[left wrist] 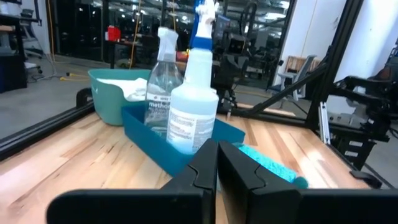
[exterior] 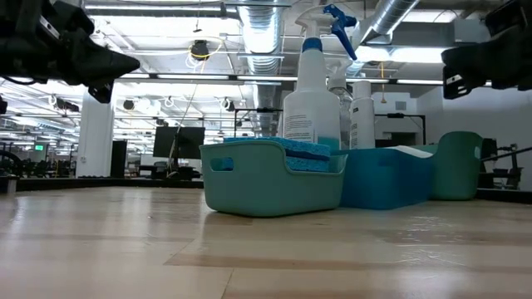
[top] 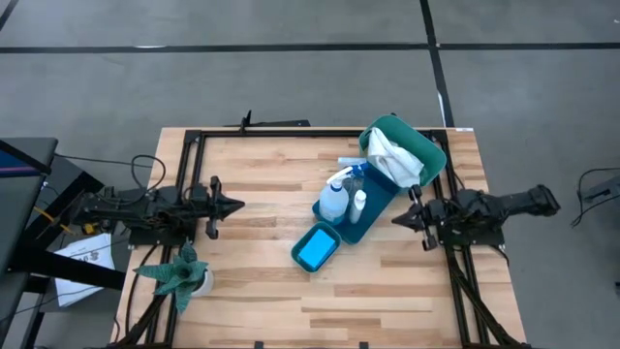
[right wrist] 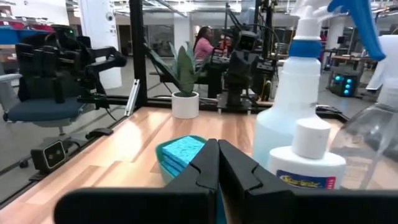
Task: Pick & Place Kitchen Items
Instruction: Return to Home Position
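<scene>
The left claw [top: 231, 205] hangs over the left part of the table [top: 252, 301]. Its fingers [left wrist: 199, 177] are pressed tip to tip with nothing between them. The right claw [top: 399, 219] hangs opposite, pointing back toward the left one. It is likewise pinched closed and empty, as its own fingers [right wrist: 202, 171] show in the right wrist view.

Three bins stand between the two claws, much nearer the right one. Just ahead of the right claw's tips is a long blue bin [top: 356, 231]. Upright in it are a white blue-triggered spray bottle [top: 333, 201] and a small blue-labelled white bottle [top: 359, 204] just beside it, on the side toward the right claw. A clear plastic bottle [top: 355, 174] stands behind them toward the bin's far end.

At that far end, off to one side of the right claw, sits a green bin [top: 431, 153] with a white cloth [top: 392, 153] bunched inside. At the blue bin's other end, just beside it, is a small teal bin [top: 296, 258] holding the blue sponges [top: 316, 248] — in the low view they reach just above its rim. The left claw points across bare boards toward this group, well apart from it.

A green spiky plant [top: 179, 273] in a white pot stands near the left arm, back from the left claw's tips and well apart from the bins. In the right wrist view a person [right wrist: 202, 45] sits in the room beyond the table.
</scene>
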